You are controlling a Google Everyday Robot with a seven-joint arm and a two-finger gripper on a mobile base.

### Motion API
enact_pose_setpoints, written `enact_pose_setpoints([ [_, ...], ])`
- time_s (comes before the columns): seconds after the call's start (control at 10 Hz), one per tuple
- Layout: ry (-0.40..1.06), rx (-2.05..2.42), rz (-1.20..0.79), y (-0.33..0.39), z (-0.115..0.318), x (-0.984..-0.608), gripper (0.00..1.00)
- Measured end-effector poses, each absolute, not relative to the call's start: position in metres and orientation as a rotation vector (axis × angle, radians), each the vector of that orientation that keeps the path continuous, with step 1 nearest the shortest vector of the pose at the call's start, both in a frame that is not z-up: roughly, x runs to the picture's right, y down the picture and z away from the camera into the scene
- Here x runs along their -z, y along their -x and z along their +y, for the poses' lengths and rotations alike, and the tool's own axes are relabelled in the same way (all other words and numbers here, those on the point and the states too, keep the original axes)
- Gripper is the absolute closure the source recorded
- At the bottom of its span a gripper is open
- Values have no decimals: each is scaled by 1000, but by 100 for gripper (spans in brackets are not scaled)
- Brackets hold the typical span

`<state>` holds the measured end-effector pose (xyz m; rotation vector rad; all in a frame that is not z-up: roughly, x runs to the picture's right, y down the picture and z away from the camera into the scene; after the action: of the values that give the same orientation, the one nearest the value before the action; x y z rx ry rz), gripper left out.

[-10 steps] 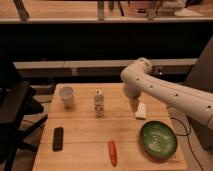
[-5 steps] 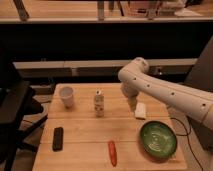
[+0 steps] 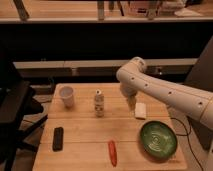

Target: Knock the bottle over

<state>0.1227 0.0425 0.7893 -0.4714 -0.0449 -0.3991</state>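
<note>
The small pale bottle [image 3: 99, 103] with a white cap stands upright on the wooden table [image 3: 85, 135], near its back middle. The white paper cup [image 3: 66, 96] stands to its left. My gripper [image 3: 131, 103] hangs from the white arm to the right of the bottle, at about the bottle's height, a short gap away and not touching it.
A green bowl [image 3: 158, 139] sits at the front right. A white block [image 3: 140, 110] lies right of the gripper. A red chili-like object [image 3: 112, 152] lies at the front middle, a black remote-like bar [image 3: 58, 138] at the front left. A dark chair [image 3: 12, 110] stands left of the table.
The arm and gripper have shifted slightly left, toward the bottle. The bottle still stands upright.
</note>
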Motion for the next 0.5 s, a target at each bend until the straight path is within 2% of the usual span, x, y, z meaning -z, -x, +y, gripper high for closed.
enact_pose_setpoints([
  [0.5,471,427,-36,-118,40,-795,20],
])
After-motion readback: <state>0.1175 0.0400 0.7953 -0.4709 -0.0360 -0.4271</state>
